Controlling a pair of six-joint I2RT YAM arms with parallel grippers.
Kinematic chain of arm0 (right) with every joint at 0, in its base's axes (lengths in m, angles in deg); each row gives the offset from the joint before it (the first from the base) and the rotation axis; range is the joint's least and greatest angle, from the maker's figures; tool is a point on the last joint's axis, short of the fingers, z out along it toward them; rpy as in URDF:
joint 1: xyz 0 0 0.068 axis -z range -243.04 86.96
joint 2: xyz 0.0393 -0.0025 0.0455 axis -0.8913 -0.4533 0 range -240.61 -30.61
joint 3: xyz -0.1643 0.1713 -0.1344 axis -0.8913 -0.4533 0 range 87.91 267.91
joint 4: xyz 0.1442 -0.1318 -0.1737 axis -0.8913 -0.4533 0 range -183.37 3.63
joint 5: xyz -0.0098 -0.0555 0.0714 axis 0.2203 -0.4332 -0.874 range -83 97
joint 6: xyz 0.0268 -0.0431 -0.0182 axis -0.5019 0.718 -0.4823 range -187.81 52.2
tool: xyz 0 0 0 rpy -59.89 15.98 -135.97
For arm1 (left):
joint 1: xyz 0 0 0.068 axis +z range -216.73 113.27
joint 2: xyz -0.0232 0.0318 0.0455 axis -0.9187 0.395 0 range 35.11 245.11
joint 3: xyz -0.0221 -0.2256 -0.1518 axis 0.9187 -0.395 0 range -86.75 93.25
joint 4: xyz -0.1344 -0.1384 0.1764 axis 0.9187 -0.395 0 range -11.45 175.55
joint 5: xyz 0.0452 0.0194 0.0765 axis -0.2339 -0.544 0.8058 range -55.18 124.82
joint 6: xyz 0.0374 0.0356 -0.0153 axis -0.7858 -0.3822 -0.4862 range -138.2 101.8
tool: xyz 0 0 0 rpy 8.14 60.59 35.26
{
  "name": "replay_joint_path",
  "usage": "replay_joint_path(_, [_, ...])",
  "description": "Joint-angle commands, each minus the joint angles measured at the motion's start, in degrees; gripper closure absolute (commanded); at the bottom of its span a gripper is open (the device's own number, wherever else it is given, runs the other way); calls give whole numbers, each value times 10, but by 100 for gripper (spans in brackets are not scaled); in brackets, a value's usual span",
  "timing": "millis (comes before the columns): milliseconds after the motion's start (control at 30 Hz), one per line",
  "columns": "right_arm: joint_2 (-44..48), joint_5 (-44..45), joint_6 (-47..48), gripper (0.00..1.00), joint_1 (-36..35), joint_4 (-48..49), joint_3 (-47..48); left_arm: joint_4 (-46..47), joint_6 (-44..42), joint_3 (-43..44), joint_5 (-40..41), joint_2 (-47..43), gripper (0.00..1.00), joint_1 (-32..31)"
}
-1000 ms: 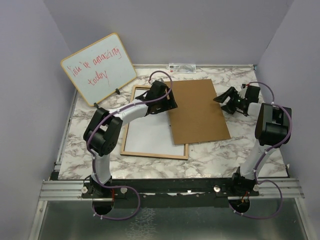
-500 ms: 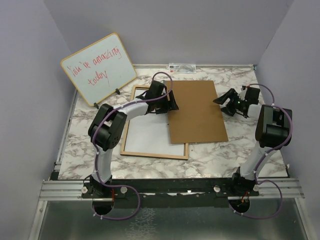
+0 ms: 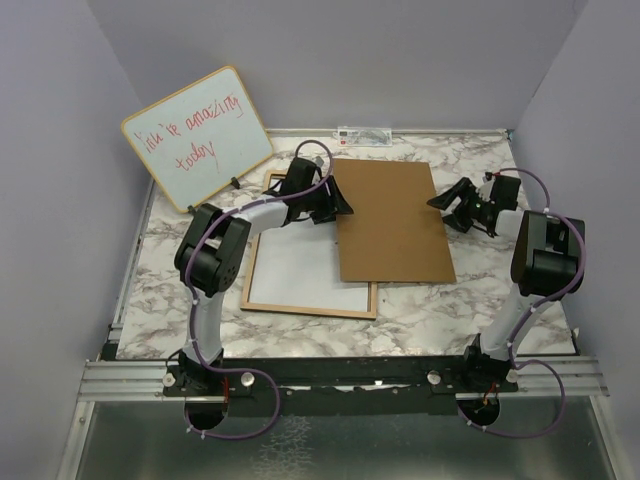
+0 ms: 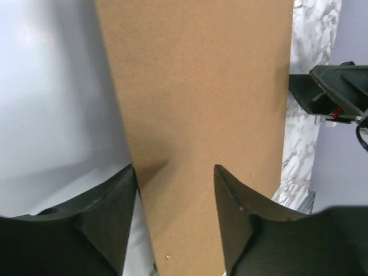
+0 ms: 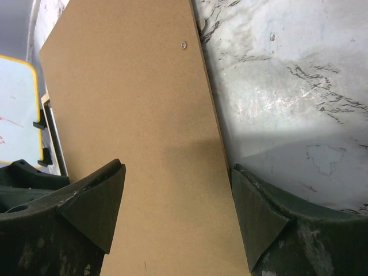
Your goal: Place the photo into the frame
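Worktop [image 3: 440,310]: white marble, grey veins
Board [image 3: 392,220]: plain brown
Frame [image 3: 300,309]: light wood rails
Whiteboard [image 3: 197,135]: white, red handwriting, wood edge
Left tool [image 3: 338,204]: black
Right tool [image 3: 447,206]: black
Cables [image 3: 276,402]: purple

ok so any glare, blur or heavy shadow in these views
Top view: even soft light, sharp, no strong glare. Left wrist: no clear glare on the white sheet; the left hand is dark and soft-edged, with a small shadow on the board between its fingers. Right wrist: the board is sharp, and a broad grey shadow lies on the table by the right hand.
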Motion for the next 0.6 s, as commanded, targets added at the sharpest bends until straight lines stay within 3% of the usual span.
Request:
replay_joint_path(0, [-17, 2, 5, 21, -6, -60, -34, 92, 68, 0, -95, 17, 48, 2])
replay_joint_path(200, [-8, -6, 0, 21, -6, -51, -41, 153, 124, 5, -141, 11, 60, 12])
replay_joint_path(567, [11, -43, -27, 21, -6, -19, -59, 152, 126, 37, -196, 2, 67, 7])
